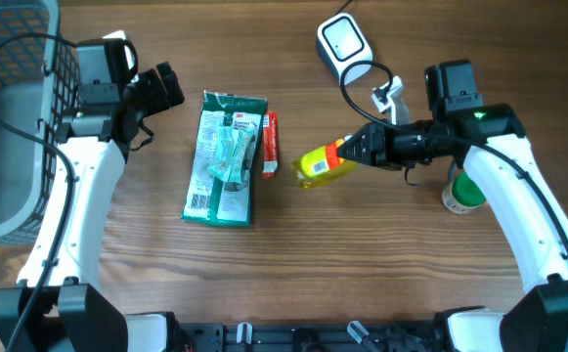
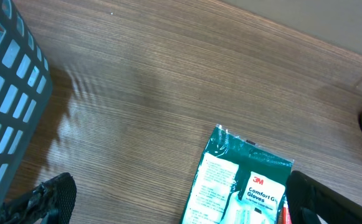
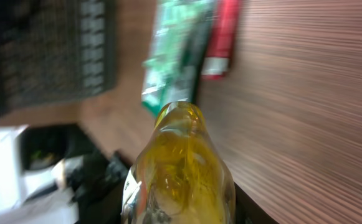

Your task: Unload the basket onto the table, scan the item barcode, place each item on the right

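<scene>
Yellow bottle (image 3: 181, 168), gripped at its capped end by the right gripper (image 1: 350, 150), was held sideways near the middle of the counter (image 1: 362, 274), with the white scanner (image 1: 343, 44) at its twelve o'clock and the glove packet (image 1: 223, 156) at nine. At the packet's ten o'clock the left gripper (image 1: 169, 86) gaped wide, holding nothing.

Overhead top-down; wrists low, sharing glove pack (image 1: 225, 161) (image 2: 240, 186)

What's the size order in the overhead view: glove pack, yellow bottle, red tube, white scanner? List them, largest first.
1. Glove pack.
2. White scanner and yellow bottle look alike; the bottle's end is hidden between the right fingers, so they go unranked.
3. Red tube, the smallest.
</scene>
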`<move>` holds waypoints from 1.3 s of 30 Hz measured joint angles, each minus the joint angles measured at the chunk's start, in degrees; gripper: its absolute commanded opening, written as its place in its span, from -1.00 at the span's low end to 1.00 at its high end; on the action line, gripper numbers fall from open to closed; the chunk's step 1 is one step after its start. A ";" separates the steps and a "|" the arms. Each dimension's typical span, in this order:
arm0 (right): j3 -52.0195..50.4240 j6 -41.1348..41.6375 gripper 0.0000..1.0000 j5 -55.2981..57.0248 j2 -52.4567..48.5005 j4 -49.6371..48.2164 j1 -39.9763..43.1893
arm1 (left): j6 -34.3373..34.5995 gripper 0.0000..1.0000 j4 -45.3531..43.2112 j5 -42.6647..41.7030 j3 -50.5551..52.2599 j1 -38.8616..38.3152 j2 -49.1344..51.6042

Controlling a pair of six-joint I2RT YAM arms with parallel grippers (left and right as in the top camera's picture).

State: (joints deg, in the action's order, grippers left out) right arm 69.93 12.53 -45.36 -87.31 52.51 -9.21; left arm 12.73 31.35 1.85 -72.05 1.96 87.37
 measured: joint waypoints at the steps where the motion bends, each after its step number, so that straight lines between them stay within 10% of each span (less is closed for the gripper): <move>1: 0.00 1.57 -0.35 3.17 0.00 0.11 -0.13 | -0.02 1.00 -0.02 0.00 0.00 0.00 0.00; 12: 33.75 5.03 -0.46 30.16 -1.05 21.75 -0.31 | 0.00 1.00 -0.04 0.02 0.00 0.00 0.00; 18: 41.46 1.62 -0.49 42.42 -4.85 17.16 -0.44 | -0.02 1.00 0.00 0.00 0.00 0.00 0.00; 28: 41.40 -5.07 -0.50 77.61 -22.36 -6.16 -17.27 | -0.02 1.00 -0.02 0.02 0.00 0.00 0.00; 39: 41.09 -50.07 -0.49 114.14 -48.61 -54.38 -25.79 | 0.00 1.00 0.00 0.00 0.00 0.00 0.00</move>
State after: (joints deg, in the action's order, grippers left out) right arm 111.02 -37.54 68.77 -135.92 -1.87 -35.00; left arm 12.73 31.35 1.85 -72.05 1.96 87.37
